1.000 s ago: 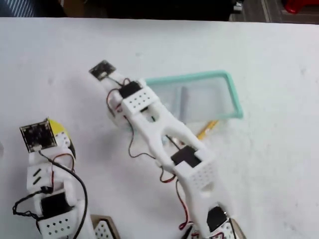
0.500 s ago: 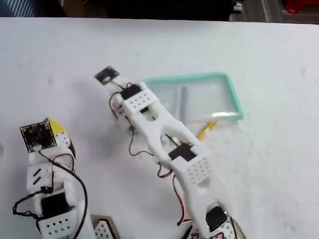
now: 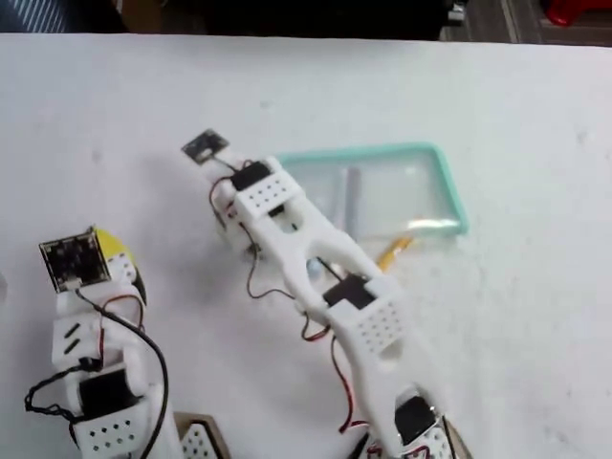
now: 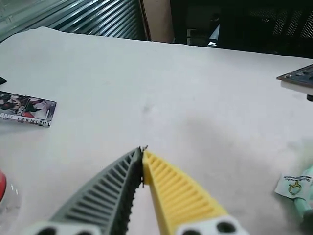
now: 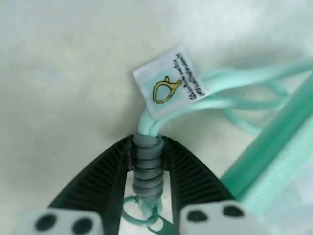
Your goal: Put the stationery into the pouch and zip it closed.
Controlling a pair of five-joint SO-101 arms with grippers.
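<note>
Not yet the zipping step, I judge: right pincer (image 5: 146, 143) clamps the cord pull (image 5: 147, 169) of the pouch (image 3: 382, 186); left pincer (image 4: 143, 152) closed, empty. Next: get the pencil into the pouch.

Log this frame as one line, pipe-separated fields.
right gripper shut on grey ribbed pull of mint-trimmed clear pouch | left gripper shut, empty, away from pouch | yellow pencil at pouch edge

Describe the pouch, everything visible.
The pouch is clear plastic edged in mint green, lying flat on the table. A pale strip shows through it, and a yellow pencil lies at its near edge. At one end a mint cord carries a white tag and a grey ribbed pull, which the right tool clamps. Zip state: cannot tell.
</note>
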